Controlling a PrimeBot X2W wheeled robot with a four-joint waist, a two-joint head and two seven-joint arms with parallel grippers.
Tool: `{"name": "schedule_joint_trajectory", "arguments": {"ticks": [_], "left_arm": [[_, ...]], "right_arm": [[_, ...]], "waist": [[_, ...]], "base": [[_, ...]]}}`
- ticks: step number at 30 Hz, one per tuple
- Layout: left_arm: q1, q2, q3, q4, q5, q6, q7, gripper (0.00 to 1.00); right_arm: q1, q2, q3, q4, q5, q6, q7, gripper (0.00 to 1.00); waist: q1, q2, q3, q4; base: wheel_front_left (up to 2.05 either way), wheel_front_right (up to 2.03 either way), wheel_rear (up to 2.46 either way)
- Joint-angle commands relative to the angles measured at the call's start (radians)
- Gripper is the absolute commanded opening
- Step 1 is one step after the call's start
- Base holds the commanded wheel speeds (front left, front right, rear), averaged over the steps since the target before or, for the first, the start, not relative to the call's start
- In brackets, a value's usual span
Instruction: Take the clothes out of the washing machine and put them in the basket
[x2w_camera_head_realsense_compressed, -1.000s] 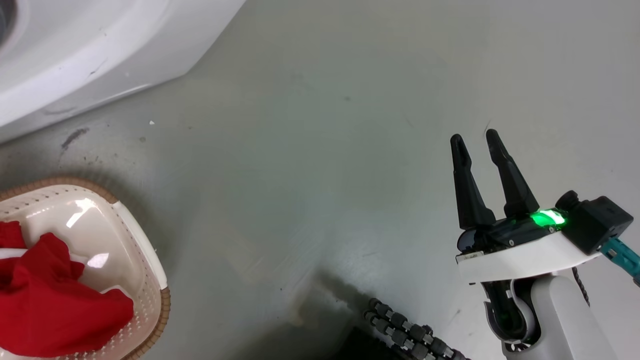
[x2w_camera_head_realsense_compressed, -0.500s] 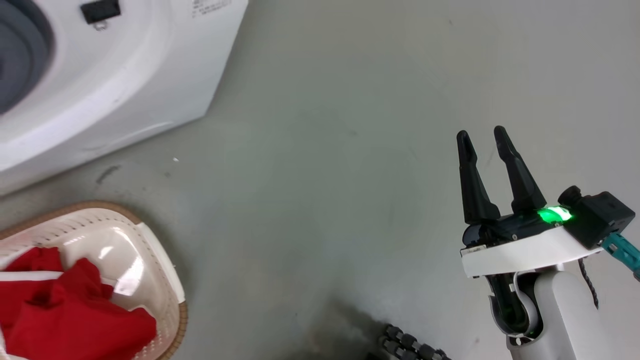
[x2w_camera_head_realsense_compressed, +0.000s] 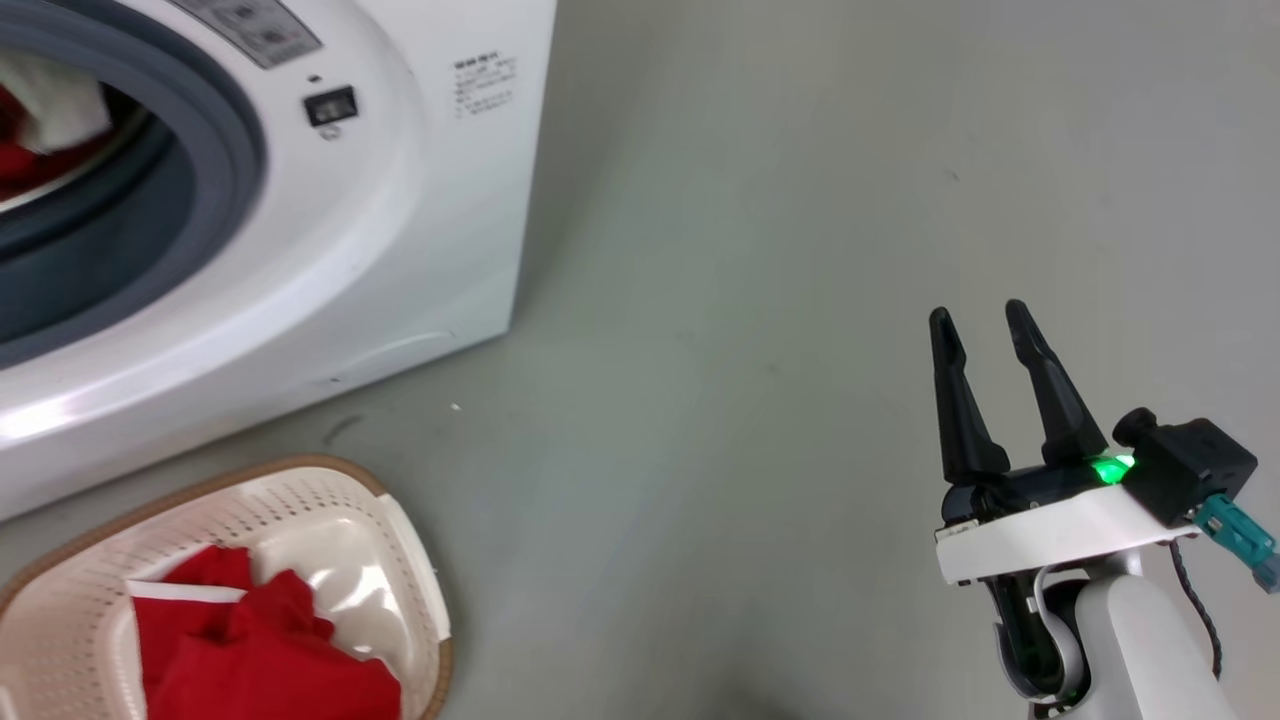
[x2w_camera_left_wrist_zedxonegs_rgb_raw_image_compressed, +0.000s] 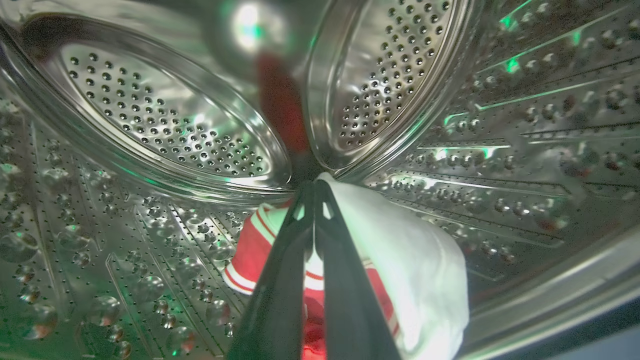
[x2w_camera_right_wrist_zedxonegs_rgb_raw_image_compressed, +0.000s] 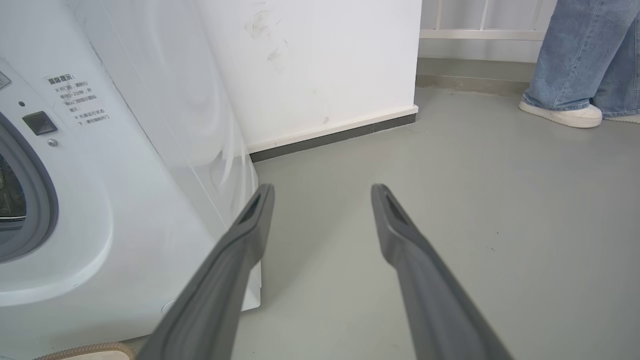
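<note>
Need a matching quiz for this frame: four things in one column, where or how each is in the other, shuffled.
Things
1 left gripper
2 right gripper
3 basket
4 person

States
A open, over bare floor
B on the floor by the washer, red clothes inside
C standing in the background of the right wrist view
D in the drum, shut on a garment

Pairs: 1-D, 2-A, 3-B, 4-C

Plain grey floor (x2w_camera_right_wrist_zedxonegs_rgb_raw_image_compressed: 475, 200) under the right fingers (x2w_camera_right_wrist_zedxonegs_rgb_raw_image_compressed: 402, 245), scuffed white wall (x2w_camera_right_wrist_zedxonegs_rgb_raw_image_compressed: 325, 65) with dark skirting (x2w_camera_right_wrist_zedxonegs_rgb_raw_image_compressed: 330, 136) up ahead of them.
</note>
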Motion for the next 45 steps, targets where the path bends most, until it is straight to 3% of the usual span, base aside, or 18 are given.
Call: {"name": "schedule_joint_trajectory", "arguments": {"ticks": [1,5,18,32,39,45], "left_arm": [[0.039,-0.019,0.006,-0.016,-0.01,0.003,-0.009,0.0],[0.139,-0.05,0.044,-0.103,-0.032,0.025,-0.015,0.0],[0.606,-0.154,0.156,-0.585,-0.027,0.148,-0.015,0.0],[0.99,-0.195,0.142,-1.029,-0.027,0.282,0.064,0.0],[1.144,-0.229,0.117,-1.098,-0.049,0.314,0.095,0.0],[1.226,-0.279,0.074,-0.999,-0.089,0.279,0.089,0.0]], "right_arm": [[0.012,0.0,-0.007,0.003,-0.009,0.0,-0.002,1.0],[0.031,0.0,-0.016,0.012,-0.03,0.0,-0.002,1.0],[0.107,0.0,-0.057,0.019,-0.092,0.0,0.017,1.0],[0.163,0.0,-0.073,-0.041,-0.115,0.0,0.071,1.0],[0.166,0.0,-0.075,-0.063,-0.118,0.0,0.078,1.0],[0.145,0.0,-0.07,-0.072,-0.118,0.0,0.079,1.0]], "waist": [[0.0,0.0,-0.051,0.039],[0.0,0.0,-0.109,0.069],[0.0,0.0,-0.276,0.162],[0.0,0.0,-0.351,0.223],[0.0,0.0,-0.338,0.235],[0.0,0.0,-0.304,0.238]], "base": [[0.0,0.0,0.0],[0.0,0.0,0.0],[0.0,0.0,0.0],[0.0,0.0,0.0],[0.0,0.0,0.0],[0.0,0.0,0.0]]}}
